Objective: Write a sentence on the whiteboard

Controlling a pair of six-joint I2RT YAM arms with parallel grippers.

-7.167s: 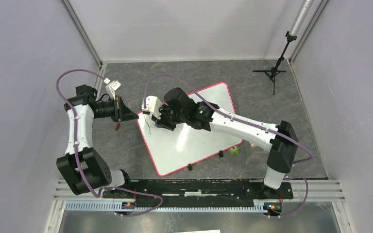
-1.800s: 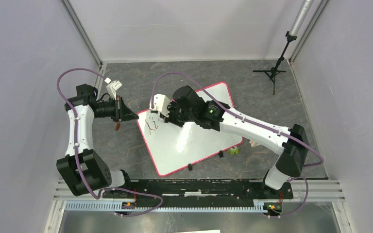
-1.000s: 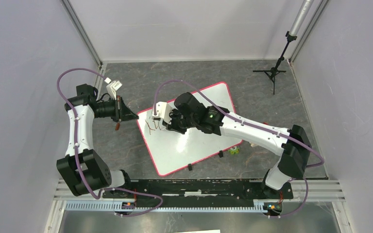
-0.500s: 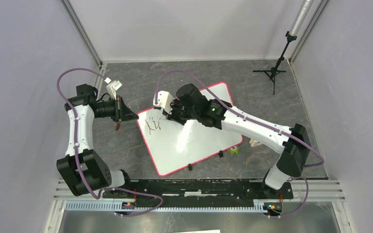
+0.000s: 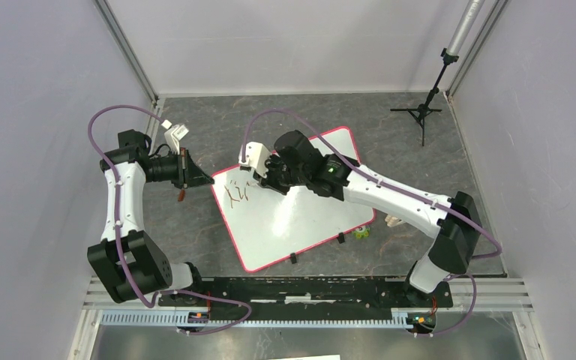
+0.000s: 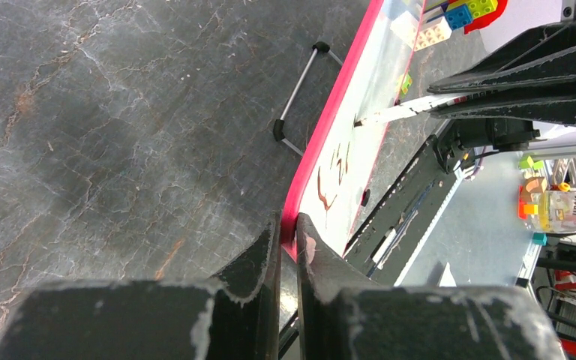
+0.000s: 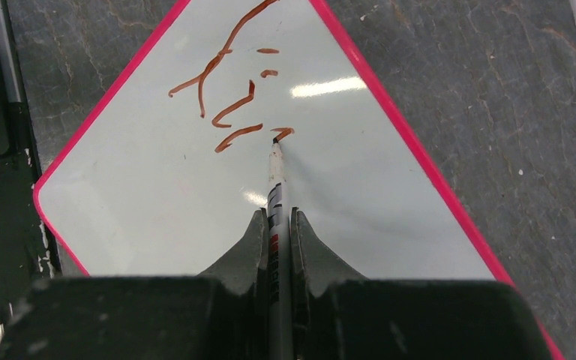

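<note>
The whiteboard (image 5: 300,221) lies tilted on the dark floor, white with a red-pink border. My left gripper (image 5: 199,178) is shut on its left corner edge, which shows pinched between the fingers in the left wrist view (image 6: 289,225). My right gripper (image 5: 264,180) hovers over the board's left end and is shut on a white marker (image 7: 276,187). The marker's tip touches the board at a fresh short stroke. The sentence (image 7: 229,97) is partial: a few reddish-brown strokes, which also show in the top view (image 5: 236,195).
A black tripod stand (image 5: 422,112) is at the back right. A small green toy (image 5: 362,232) lies by the board's near edge, beside two black clips (image 5: 340,238). A small brown piece (image 5: 182,195) lies on the floor under my left gripper. A white part (image 5: 174,133) sits behind it.
My right gripper has moved back and forth over the board's left end, and more reddish-brown strokes have appeared there. My left arm has not moved.
</note>
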